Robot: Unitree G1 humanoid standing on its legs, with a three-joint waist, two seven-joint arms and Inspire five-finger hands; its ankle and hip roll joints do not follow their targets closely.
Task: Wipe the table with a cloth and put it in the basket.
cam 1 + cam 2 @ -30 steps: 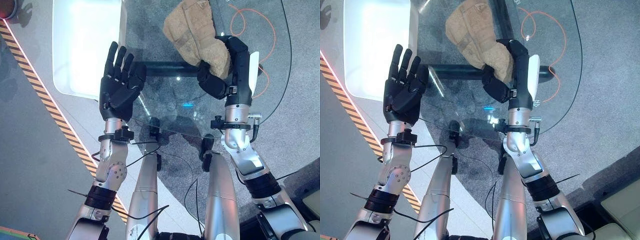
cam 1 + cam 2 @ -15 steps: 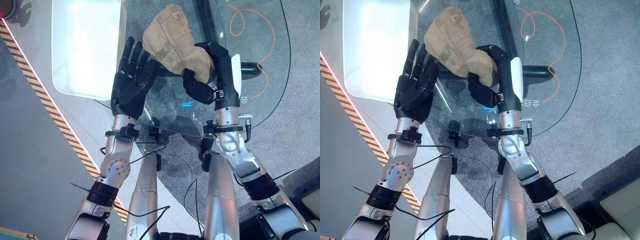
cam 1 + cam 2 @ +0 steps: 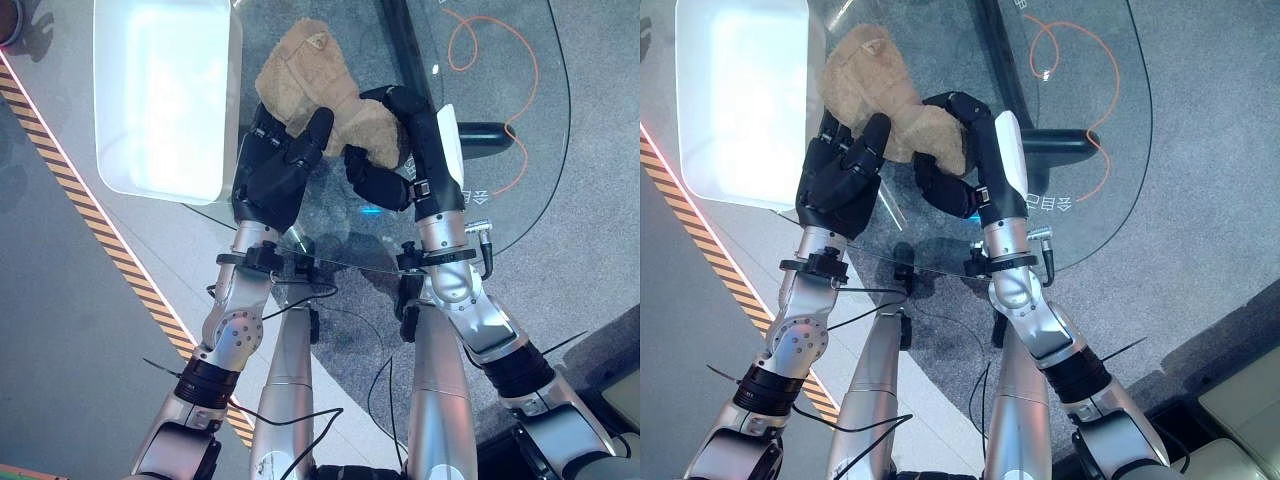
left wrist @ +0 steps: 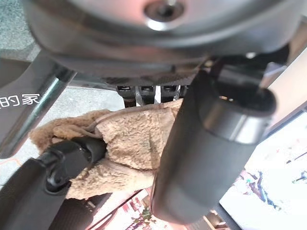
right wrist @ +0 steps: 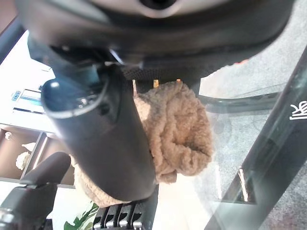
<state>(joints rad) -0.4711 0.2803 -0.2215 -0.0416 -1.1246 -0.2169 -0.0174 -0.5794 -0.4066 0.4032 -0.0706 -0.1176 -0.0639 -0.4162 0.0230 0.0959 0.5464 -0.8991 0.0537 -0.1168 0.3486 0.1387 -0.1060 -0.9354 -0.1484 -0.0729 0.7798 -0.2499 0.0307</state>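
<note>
Cloth (image 3: 318, 92) between the robot's curled right fingers and nearly open left fingers.

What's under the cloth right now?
The cloth lies on the glass table, clutched by the right hand; the left hand has its fingers under the near edge. The glass beneath the cloth is hidden.

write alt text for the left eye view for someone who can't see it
Seen from above, the robot's right hand grips a tan fluffy cloth over a round glass table, and the left hand is open at the cloth's other side with its thumb across it. A white basket sits at the table's left edge, and an orange cable loops on top of the glass.
</note>
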